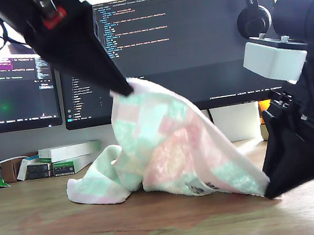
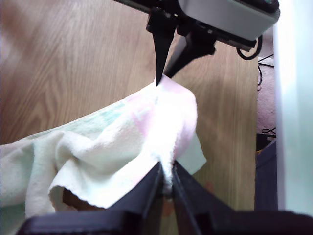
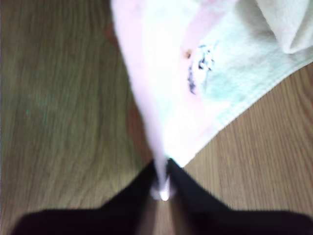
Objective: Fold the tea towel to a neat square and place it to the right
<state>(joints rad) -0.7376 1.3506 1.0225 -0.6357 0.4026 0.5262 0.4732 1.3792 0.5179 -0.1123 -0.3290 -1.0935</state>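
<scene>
My first gripper has its jaws pinching a raised corner of the tea towel. My second gripper pinches another corner low at the wooden tabletop, towel draped between them.

tea towel: dark print near its lower hem too blurred to read; far folds hidden behind the raised drape. monitors: text too small to read, left screen cut off at the exterior view's left edge.
</scene>
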